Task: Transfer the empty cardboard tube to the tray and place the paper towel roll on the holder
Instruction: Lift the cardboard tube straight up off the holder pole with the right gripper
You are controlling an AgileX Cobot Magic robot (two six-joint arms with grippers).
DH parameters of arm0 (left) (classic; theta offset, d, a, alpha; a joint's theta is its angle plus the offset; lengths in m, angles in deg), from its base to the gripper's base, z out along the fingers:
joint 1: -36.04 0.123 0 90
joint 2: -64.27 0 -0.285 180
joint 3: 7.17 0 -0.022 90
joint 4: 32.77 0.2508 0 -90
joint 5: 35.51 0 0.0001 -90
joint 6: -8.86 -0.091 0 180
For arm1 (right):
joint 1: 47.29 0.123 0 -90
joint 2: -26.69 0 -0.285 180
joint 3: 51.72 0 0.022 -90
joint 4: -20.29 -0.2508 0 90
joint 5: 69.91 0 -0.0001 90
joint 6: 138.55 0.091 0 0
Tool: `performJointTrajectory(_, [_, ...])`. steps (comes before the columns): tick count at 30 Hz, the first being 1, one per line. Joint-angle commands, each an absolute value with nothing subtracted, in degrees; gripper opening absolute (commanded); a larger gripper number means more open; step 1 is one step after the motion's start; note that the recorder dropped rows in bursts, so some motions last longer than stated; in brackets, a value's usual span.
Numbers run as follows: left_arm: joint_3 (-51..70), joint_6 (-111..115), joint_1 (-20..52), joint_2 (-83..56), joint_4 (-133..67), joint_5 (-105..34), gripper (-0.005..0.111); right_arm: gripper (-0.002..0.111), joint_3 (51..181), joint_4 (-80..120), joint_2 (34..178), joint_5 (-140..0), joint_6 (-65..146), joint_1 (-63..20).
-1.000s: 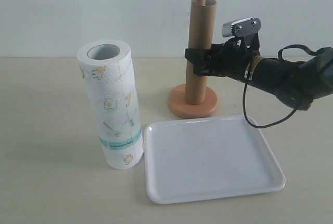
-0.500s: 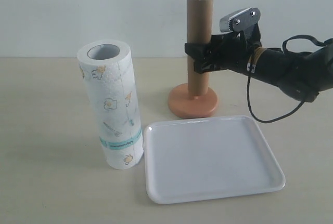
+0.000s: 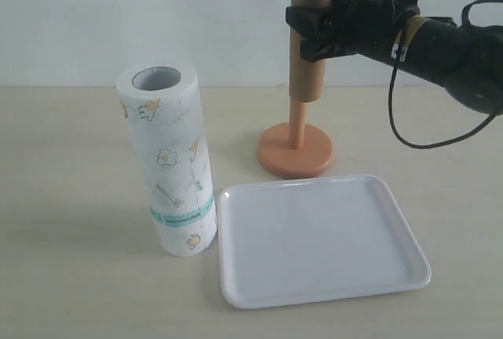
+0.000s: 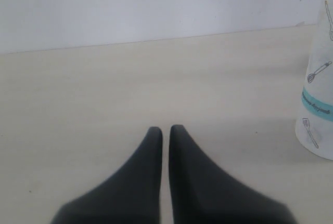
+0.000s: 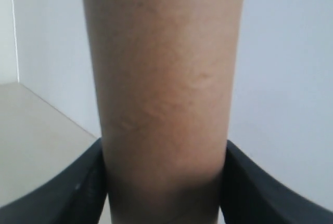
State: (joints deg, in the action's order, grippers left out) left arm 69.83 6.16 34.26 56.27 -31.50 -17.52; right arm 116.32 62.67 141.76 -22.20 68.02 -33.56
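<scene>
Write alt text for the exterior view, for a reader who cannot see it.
The right hand grips the cardboard tube, its lower end above the base of the holder, around its pole. The paper towel roll stands upright beside the white tray.

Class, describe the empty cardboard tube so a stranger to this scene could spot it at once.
Behind the white tray stands the orange wooden holder. The tube hangs around its pole, clamped in the right gripper, clear of the base. Unlike the printed white roll, it is plain brown.
</scene>
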Motion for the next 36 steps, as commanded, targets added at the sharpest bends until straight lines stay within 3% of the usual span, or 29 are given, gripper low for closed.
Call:
performJointTrajectory(1, [70.04, 6.32, 34.43, 56.48, -31.77, -17.7, 0.004, 0.0, 116.38, 62.12, 137.43, -21.77, 68.39, -33.53])
performJointTrajectory(14, [70.04, 6.32, 34.43, 56.48, -31.77, -17.7, 0.004, 0.0, 126.38, 62.4, 132.06, -22.44, 81.38, -33.53])
performJointTrajectory(22, [70.04, 6.32, 34.43, 56.48, -31.77, -17.7, 0.004, 0.0, 132.35, 64.34, 129.59, -33.86, 82.26, -33.53])
performJointTrajectory(32, [70.04, 6.32, 34.43, 56.48, -31.77, -17.7, 0.004, 0.0, 132.46, 66.23, 120.78, -36.49, 82.43, -33.53])
performJointTrajectory(36, [70.04, 6.32, 34.43, 56.48, -31.77, -17.7, 0.004, 0.0, 132.46, 67.2, 115.55, -47.79, 82.43, -33.53])
